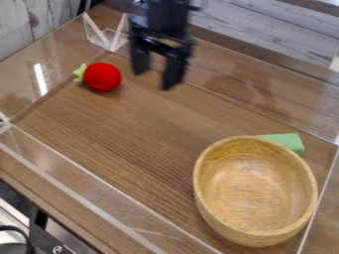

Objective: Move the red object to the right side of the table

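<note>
The red object (101, 76), a small round toy fruit with a green leafy stem on its left, lies on the dark wood-grain table (146, 139) at the far left. My gripper (155, 71) hangs pointing down just right of it, open, with nothing between its black fingers (139, 62). A narrow strip of tabletop separates the left finger from the fruit.
A round light wooden bowl (256, 189) sits at the front right, with a flat green piece (283, 142) behind its rim. Clear acrylic walls (79, 198) edge the tabletop, and a clear bracket (106, 32) stands at the back left.
</note>
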You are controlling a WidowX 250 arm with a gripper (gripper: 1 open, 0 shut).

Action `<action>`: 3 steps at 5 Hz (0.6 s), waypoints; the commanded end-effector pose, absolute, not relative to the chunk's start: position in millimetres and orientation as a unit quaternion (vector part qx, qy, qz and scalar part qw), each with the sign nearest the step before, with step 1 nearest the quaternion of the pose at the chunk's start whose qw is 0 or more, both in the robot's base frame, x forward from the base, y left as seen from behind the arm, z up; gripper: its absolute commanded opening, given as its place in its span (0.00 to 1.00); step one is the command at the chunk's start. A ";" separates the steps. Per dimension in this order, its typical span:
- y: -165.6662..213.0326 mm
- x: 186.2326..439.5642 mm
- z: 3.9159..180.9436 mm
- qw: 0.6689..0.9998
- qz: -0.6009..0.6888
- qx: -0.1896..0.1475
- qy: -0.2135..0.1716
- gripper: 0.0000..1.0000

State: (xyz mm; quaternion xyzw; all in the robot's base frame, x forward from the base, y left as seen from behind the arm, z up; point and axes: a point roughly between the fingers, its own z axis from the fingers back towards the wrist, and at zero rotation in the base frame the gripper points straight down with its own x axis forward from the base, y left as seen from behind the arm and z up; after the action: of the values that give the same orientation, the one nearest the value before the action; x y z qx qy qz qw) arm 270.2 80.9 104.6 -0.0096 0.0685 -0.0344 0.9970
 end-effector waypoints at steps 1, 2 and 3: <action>124.2 270.1 135.6 0.999 -0.029 0.010 0.024 1.00; 163.1 274.7 130.2 0.999 -0.014 0.016 0.025 1.00; 179.2 279.1 119.8 1.000 0.001 0.012 0.027 1.00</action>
State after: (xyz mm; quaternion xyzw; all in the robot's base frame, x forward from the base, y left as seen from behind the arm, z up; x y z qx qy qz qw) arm 273.1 172.5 100.4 -0.0062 0.0568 0.0005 0.9984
